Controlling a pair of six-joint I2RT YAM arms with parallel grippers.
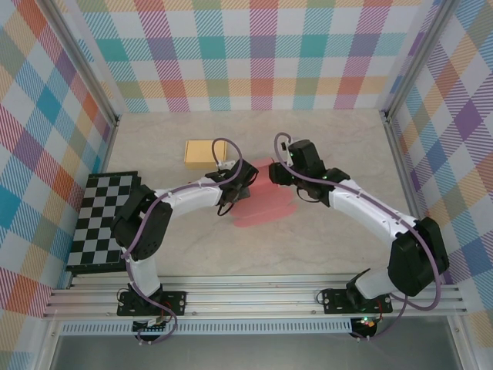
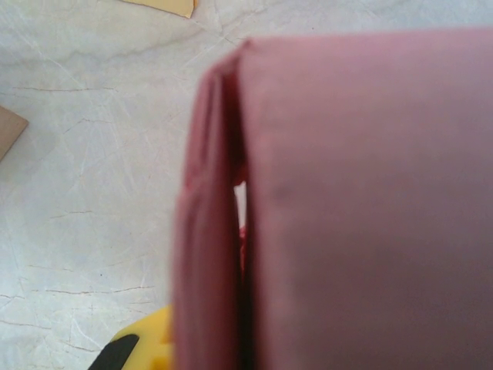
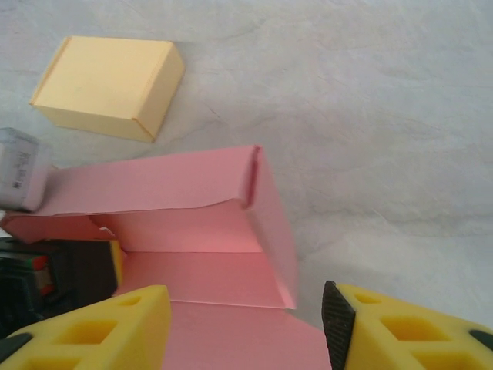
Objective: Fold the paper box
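The pink paper box (image 1: 263, 202) lies partly folded mid-table, with one end raised into walls and a flat flap stretching toward the near side. My left gripper (image 1: 233, 187) is shut on the left wall of that box. In the left wrist view the pink wall (image 2: 347, 200) looms close and blurred, and one yellow finger (image 2: 142, 347) peeks out beside it. My right gripper (image 3: 246, 331) hangs open well above the flat pink flap (image 3: 231, 339), near the box's upright right wall (image 3: 273, 223). Its two yellow fingers stand well apart and grip nothing.
A finished yellow box (image 1: 204, 152) sits on the table behind the pink one, also seen as the yellow box (image 3: 108, 86) in the right wrist view. A black-and-white checkered board (image 1: 104, 220) lies at the left edge. Plaid walls enclose the table.
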